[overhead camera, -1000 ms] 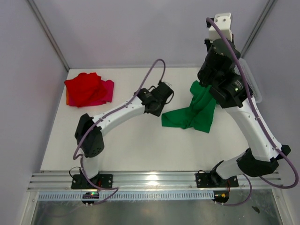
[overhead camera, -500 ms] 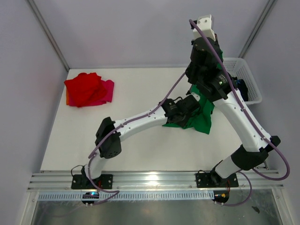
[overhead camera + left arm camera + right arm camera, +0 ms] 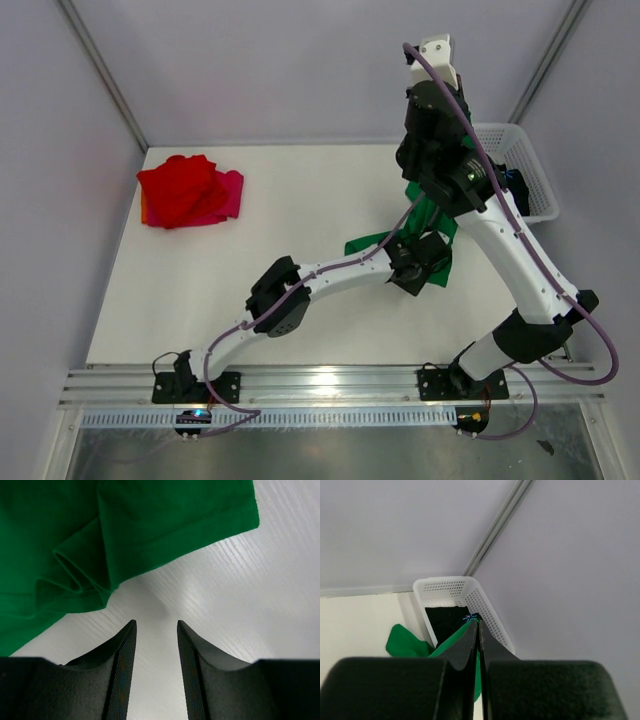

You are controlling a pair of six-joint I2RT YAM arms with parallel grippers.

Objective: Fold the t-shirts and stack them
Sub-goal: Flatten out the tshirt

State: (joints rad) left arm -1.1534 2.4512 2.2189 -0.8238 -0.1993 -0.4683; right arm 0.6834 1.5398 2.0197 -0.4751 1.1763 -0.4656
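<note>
A bright green t-shirt (image 3: 433,216) hangs from my right gripper (image 3: 476,622), which is shut on a fold of it high above the table's right side; in the top view the arm hides those fingers. The shirt's lower part (image 3: 125,535) rests crumpled on the table. My left gripper (image 3: 418,268) is stretched far right and sits low at that lower edge. It is open, with only bare table between its fingers (image 3: 122,670), a short way from the cloth. A red t-shirt (image 3: 178,188) lies on a magenta-pink one (image 3: 232,192) at the back left. A black t-shirt (image 3: 445,621) lies in the basket.
The white lattice basket (image 3: 528,190) stands at the back right against the wall, directly behind the raised right arm. Enclosure walls close in the table on the left, back and right. An aluminium rail (image 3: 330,385) runs along the near edge.
My left arm has swung from the table's middle out to the right and nearer, down to the green shirt's lower edge. The right arm shifted left with the shirt, then held still.
</note>
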